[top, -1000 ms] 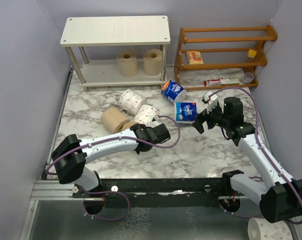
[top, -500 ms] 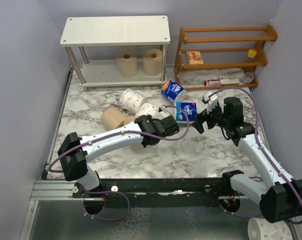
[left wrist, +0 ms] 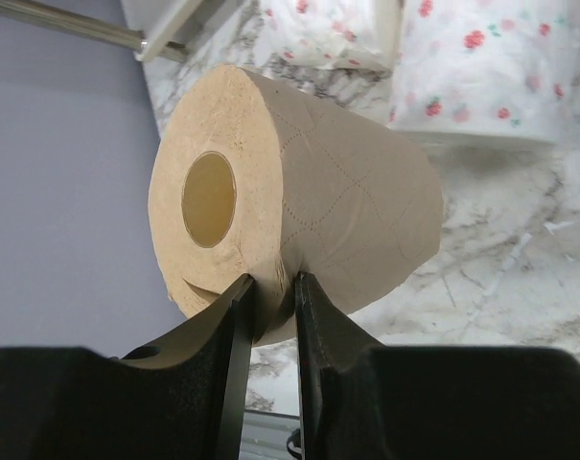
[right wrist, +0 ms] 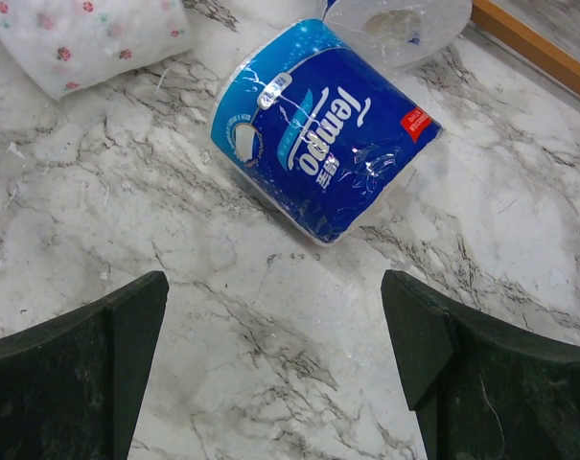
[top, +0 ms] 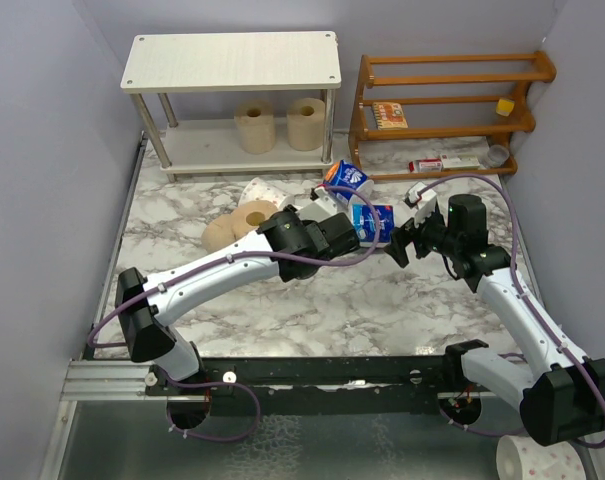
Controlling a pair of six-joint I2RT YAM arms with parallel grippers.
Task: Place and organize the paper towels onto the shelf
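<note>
My left gripper [left wrist: 270, 284] is shut on the lower rim of a tan-brown paper towel roll [left wrist: 299, 201] and holds it above the marble; in the top view the gripper [top: 273, 228] carries this roll [top: 252, 215] mid-table. A second tan roll [top: 219, 233] lies beside it. White pink-dotted rolls [top: 263, 189] [left wrist: 491, 67] lie behind. My right gripper [top: 400, 243] [right wrist: 275, 316] is open and empty, just short of a blue-wrapped roll [right wrist: 323, 144] [top: 372, 222]. Another blue roll [top: 347, 178] lies behind that. The shelf [top: 232, 60] stands at the back left with two tan rolls [top: 255, 127] on its lower board.
An orange-brown wooden rack [top: 442, 70] with small items stands at the back right. Purple walls close in the left and right sides. A pink-dotted roll [top: 537, 462] lies off the table at the bottom right. A dotted roll [right wrist: 88, 34] also lies left of the blue one.
My left arm has lifted the tan roll off the table and moved it a little back. The right arm has not moved.
</note>
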